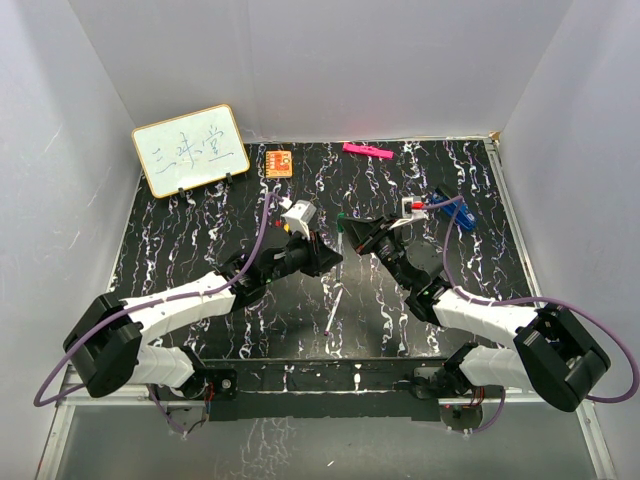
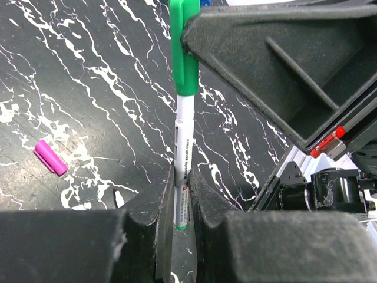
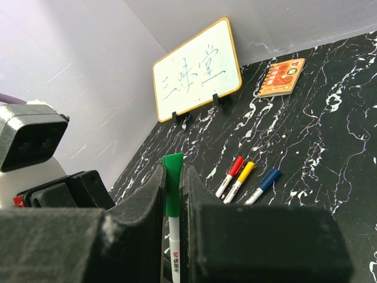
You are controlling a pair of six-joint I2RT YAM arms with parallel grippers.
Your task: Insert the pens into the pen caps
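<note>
Left gripper [image 2: 181, 191]: black two-finger claw, pinched almost shut on the lower white barrel of the pen. Risk: if it pulls back before it lets go, the barrel slides out of the cap again.
Right gripper [image 3: 172, 177]: black padded fingers, clamped hard on the cap, whose top pokes out just past their tips. Risk: any tilt against the left fingers bends the thin barrel or jams it crooked.
Green pen [image 2: 184, 135]: thin white-barrelled marker with printed text, spanning straight from the left fingers to the right ones, nose inside the cap. Risk: I cannot tell whether it is fully seated; half-seated, it separates on release.
Loose pen [image 1: 334, 306]: bare white marker on the black marbled table [image 1: 170, 250], below both sets of fingers. Risk: a dropped green pen knocks it away.
Green cap [image 2: 184, 65]: stubby plastic sleeve. Risk: it slips between the pads under push.
Purple cap [image 2: 50, 157]: short round cap, on the table below the left fingers. Risk: it rolls when pinched.
</note>
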